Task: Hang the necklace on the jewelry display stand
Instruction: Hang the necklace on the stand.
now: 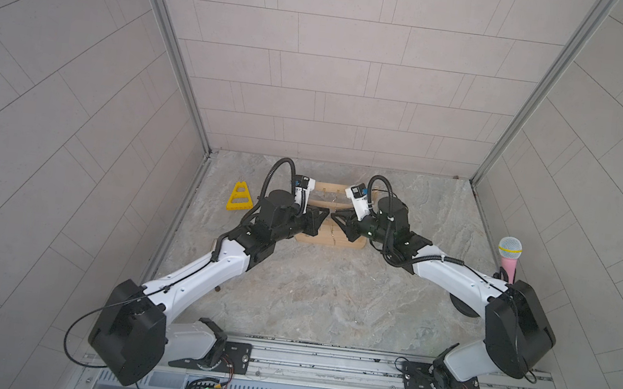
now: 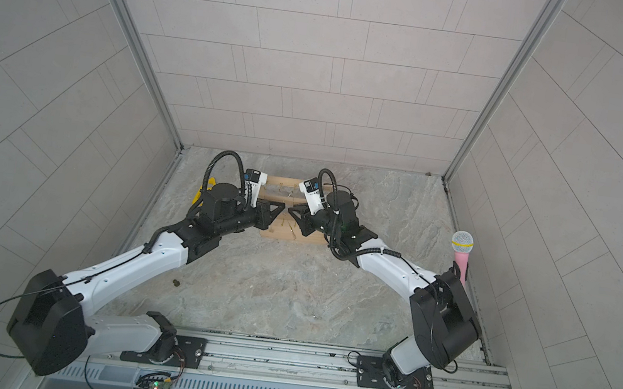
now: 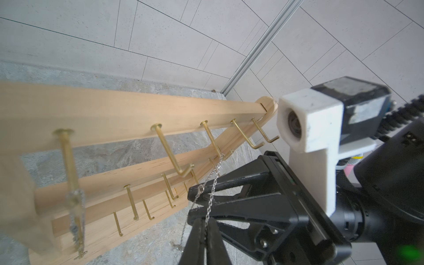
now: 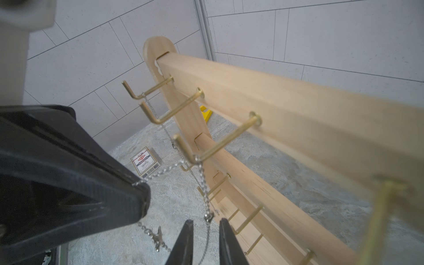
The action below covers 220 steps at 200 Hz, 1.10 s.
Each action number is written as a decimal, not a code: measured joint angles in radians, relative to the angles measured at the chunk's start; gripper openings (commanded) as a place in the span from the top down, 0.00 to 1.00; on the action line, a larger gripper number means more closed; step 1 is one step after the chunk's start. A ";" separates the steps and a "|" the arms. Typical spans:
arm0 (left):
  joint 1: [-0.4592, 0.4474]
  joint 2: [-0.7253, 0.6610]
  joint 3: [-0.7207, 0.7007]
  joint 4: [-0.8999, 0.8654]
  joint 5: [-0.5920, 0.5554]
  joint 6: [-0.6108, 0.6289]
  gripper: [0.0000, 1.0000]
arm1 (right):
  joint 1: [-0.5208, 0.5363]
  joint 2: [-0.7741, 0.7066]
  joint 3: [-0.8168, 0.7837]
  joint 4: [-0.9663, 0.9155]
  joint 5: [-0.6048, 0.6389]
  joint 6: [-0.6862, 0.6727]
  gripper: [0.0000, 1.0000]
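Two sets of jaws, both mine, meet tip to tip in front of the wooden stand (image 1: 329,186). It stands upright toward 12 o'clock on the surface (image 1: 309,296), with my left arm reaching in from 9 o'clock and my right from 3 o'clock. My left jaws are clamped together on the necklace (image 4: 202,179), a silver chain pinched right at their tips. From there the chain runs up to the middle hook (image 4: 220,146) of the top bar and loops over its bend. It then drops between my right jaws, which stand slightly apart and leave a gap on each side of it. A small clasp (image 4: 209,216) hangs just above that gap, and more chain trails below my left jaws. A second, finer chain (image 3: 73,202) hangs from the end hook by the stand's 9 o'clock upright. A yellow triangle frame (image 1: 239,196) lies at 9 o'clock of the stand. A small printed box (image 4: 145,161) lies on the hook side, and a pink microphone (image 1: 509,256) stands at the surface's 3 o'clock edge.
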 measured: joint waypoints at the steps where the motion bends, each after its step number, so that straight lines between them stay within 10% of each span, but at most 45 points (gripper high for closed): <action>1: 0.000 0.000 0.000 0.000 0.000 0.000 0.91 | 0.000 0.000 0.000 0.000 0.000 0.000 0.77; 220: -0.003 0.006 0.023 -0.022 -0.053 0.008 0.89 | 0.000 0.012 0.000 0.071 0.008 0.068 1.00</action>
